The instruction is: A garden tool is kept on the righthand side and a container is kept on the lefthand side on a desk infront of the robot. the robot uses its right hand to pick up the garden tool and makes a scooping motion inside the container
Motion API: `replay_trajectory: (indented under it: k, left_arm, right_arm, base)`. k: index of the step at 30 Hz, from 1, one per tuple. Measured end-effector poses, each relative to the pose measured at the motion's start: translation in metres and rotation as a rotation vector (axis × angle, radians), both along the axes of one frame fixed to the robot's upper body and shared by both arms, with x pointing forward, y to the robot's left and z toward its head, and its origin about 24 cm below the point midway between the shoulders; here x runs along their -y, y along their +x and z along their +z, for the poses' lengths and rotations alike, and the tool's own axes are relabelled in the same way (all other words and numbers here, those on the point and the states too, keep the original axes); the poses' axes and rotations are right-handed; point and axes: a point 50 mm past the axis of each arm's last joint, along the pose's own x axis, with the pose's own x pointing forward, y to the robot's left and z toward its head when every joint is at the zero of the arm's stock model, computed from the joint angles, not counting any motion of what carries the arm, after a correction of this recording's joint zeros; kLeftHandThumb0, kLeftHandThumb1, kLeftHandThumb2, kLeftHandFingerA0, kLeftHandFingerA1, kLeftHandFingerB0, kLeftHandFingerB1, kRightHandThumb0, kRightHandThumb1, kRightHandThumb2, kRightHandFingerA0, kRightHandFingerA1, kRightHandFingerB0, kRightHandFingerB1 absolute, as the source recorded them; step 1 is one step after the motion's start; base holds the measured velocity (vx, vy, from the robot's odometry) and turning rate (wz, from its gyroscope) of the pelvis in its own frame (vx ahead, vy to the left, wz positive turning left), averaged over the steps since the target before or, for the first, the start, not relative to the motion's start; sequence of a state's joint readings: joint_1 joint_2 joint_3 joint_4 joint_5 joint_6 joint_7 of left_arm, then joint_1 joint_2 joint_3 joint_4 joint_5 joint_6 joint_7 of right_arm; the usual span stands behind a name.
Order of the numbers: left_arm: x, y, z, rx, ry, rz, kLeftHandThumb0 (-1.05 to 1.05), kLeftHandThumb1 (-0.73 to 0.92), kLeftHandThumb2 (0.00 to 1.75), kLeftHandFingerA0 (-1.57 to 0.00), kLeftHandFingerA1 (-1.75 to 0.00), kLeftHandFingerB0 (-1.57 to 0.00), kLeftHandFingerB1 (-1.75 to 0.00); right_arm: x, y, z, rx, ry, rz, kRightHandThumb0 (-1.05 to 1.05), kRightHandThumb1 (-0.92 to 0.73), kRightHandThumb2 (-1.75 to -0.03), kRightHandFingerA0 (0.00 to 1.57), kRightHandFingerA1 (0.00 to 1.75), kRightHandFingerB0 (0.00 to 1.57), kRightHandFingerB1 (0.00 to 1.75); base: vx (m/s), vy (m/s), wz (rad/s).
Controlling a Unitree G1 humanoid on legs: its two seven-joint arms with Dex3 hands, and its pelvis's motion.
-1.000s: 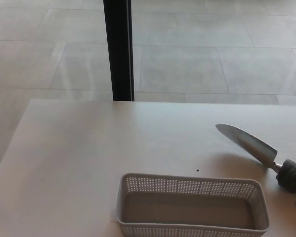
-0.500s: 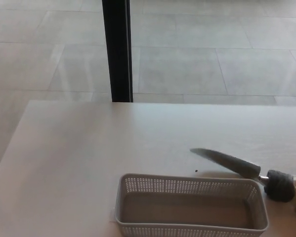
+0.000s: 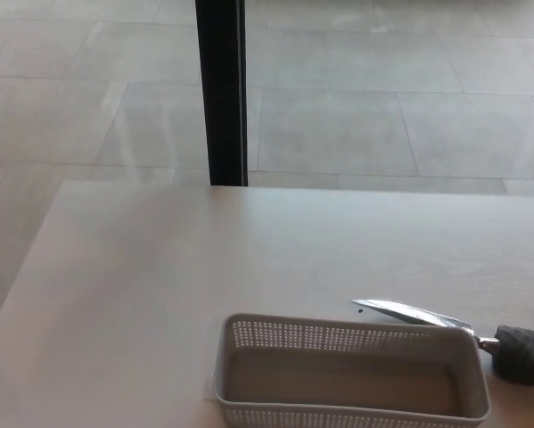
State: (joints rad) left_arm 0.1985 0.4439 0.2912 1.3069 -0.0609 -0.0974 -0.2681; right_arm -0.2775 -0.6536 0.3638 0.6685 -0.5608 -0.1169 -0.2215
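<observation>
Knife blade lies low over bench, just behind basket rim; handle at right edge, fingers out of frame, grip can't tell.

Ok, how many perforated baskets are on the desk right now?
1. The grey perforated basket sits at the near edge of the desk, slightly right of centre, its bottom cut off by the picture. The knife blade reaches just behind its far rim.

Pale desk with perforated container, perhaps a tiny speck
</observation>
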Motion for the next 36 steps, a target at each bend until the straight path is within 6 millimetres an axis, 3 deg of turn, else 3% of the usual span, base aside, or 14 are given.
replay_trajectory:
  k: [4, 8, 12, 13, 14, 15, 19, 24, 25, 27, 28, 29, 35, 36]
  left_arm:
    - [0.0, -0.001, 0.0, -0.006, -0.002, -0.006, -0.99, 0.08, 1.12, -0.92, -1.16, -0.72, -1.01]
    - [0.001, -0.002, -0.001, -0.011, -0.002, -0.009, -0.94, 0.01, 1.13, -1.04, -1.25, -0.77, -1.06]
    - [0.0, -0.003, 0.0, -0.008, -0.002, 0.003, -0.85, -0.02, 1.12, -0.84, -1.16, -0.7, -1.03]
    - [0.0, -0.003, 0.0, -0.007, -0.002, 0.007, -0.79, 0.01, 1.08, -0.93, -1.15, -0.72, -0.99]
    - [0.0, -0.003, 0.0, -0.008, -0.001, 0.006, -0.79, 0.01, 1.08, -0.93, -1.15, -0.72, -0.99]
    - [0.0, -0.004, 0.0, -0.009, -0.001, 0.007, -0.86, -0.01, 1.09, -0.96, -1.17, -0.71, -1.0]
    - [0.0, -0.005, 0.0, -0.018, 0.004, 0.006, -0.99, -0.03, 1.11, -1.0, -1.24, -0.75, -1.05]
    - [-0.001, -0.007, 0.0, -0.013, 0.006, 0.022, -0.76, -0.08, 1.11, -0.88, -1.15, -0.73, -1.04]
    - [-0.001, -0.007, 0.001, -0.009, 0.006, 0.033, -0.7, -0.05, 1.1, -1.05, -1.22, -0.79, -1.05]
    - [-0.002, -0.006, 0.001, -0.004, 0.007, 0.041, -0.82, -0.03, 1.12, -1.05, -1.23, -0.79, -1.06]
    - [-0.002, -0.006, 0.001, -0.004, 0.008, 0.041, -0.9, -0.01, 1.17, -1.0, -1.27, -0.78, -1.09]
    - [-0.002, -0.005, 0.001, -0.005, 0.009, 0.037, -0.95, -0.04, 1.18, -0.99, -1.29, -0.75, -1.1]
    - [-0.002, -0.005, 0.001, -0.005, 0.009, 0.035, -0.87, -0.02, 1.13, -1.02, -1.23, -0.74, -1.05]
    - [-0.002, -0.005, 0.001, -0.004, 0.009, 0.035, -1.03, -0.02, 1.13, -1.04, -1.25, -0.72, -1.05]
  right_arm:
    - [0.002, -0.003, 0.0, 0.1, 0.046, -0.048, -0.37, -0.6, -1.01, 0.97, 1.75, 0.77, 1.63]
    - [0.008, -0.009, -0.001, 0.193, 0.136, -0.126, -0.27, -0.52, -1.06, 1.12, 1.7, 0.76, 1.51]
    - [0.011, -0.009, 0.003, 0.307, 0.255, -0.229, -0.19, -0.59, -0.93, 1.01, 1.67, 0.81, 1.41]
    - [0.012, -0.009, 0.007, 0.34, 0.283, -0.251, -0.18, -0.52, -1.02, 1.2, 1.33, 0.93, 1.12]
    - [0.013, -0.008, 0.011, 0.367, 0.303, -0.265, -0.18, -0.52, -1.02, 1.2, 1.33, 0.93, 1.12]
    - [0.013, -0.006, 0.016, 0.398, 0.326, -0.276, -0.17, -0.6, -0.87, 0.94, 1.64, 0.85, 1.33]
    - [0.021, -0.002, 0.043, 0.538, 0.391, -0.317, -0.26, -0.61, -0.93, 0.94, 1.72, 0.75, 1.55]
    - [0.026, 0.002, 0.071, 0.658, 0.425, -0.305, -0.3, -0.59, -1.0, 0.92, 1.74, 0.75, 1.54]
    - [0.027, 0.002, 0.081, 0.688, 0.42, -0.281, -0.3, -0.59, -1.03, 0.93, 1.75, 0.75, 1.53]
    - [0.028, 0.002, 0.094, 0.714, 0.404, -0.237, -0.3, -0.57, -1.05, 0.93, 1.75, 0.74, 1.51]
    - [0.028, 0.002, 0.098, 0.72, 0.396, -0.22, -0.35, -0.52, -1.11, 1.2, 1.36, 0.91, 1.21]
    - [0.028, 0.002, 0.104, 0.724, 0.38, -0.189, -0.27, -0.63, -1.01, 0.95, 1.75, 0.75, 1.54]
    - [0.034, -0.006, 0.116, 0.689, 0.244, -0.071, -0.22, -0.56, -0.95, 0.9, 1.75, 0.72, 1.5]
    - [0.034, -0.008, 0.117, 0.678, 0.214, -0.05, -0.16, -0.51, -0.94, 0.89, 1.75, 0.69, 1.54]
  base:
    - [0.0, 0.0, 0.0]
    - [0.0, 0.0, 0.0]
    - [0.0, 0.0, 0.0]
    - [0.0, 0.0, 0.0]
    - [0.0, 0.0, 0.0]
    - [0.0, 0.0, 0.0]
    - [0.0, 0.0, 0.0]
    - [0.0, 0.0, 0.0]
    - [0.0, 0.0, 0.0]
    - [0.0, 0.0, 0.0]
    - [0.0, 0.0, 0.0]
    - [0.0, 0.0, 0.0]
    - [0.0, 0.0, 0.0]
    - [0.0, 0.0, 0.0]
